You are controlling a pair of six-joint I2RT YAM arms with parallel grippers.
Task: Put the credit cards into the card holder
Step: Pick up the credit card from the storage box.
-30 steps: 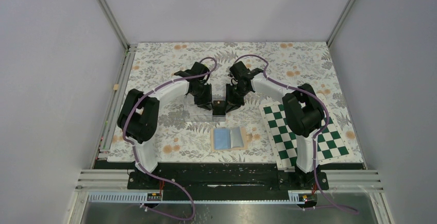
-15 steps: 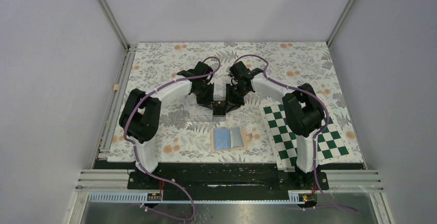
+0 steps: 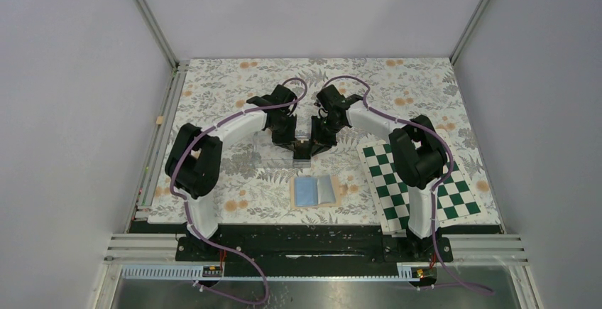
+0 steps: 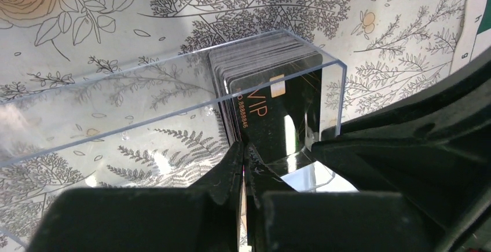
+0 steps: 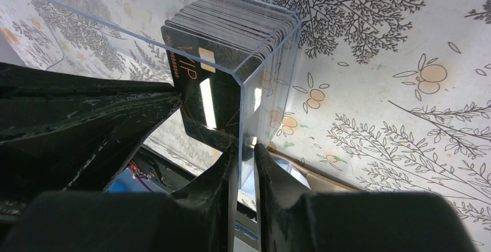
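Lab test cell: aluminium-framed enclosure (image 3: pixel 148 14), plain grey walls (image 3: pixel 312 11).

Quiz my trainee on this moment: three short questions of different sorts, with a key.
1. True or false: the card holder lies open, blue inside facing up.
2. Fill in: the credit cards stand stacked in the clear case, and the ____ hand pinches the front one.
3. What does the right hand clamp? A) a credit card B) the clear case's wall C) the card holder

Key: 1 true. 2 left hand. 3 B.
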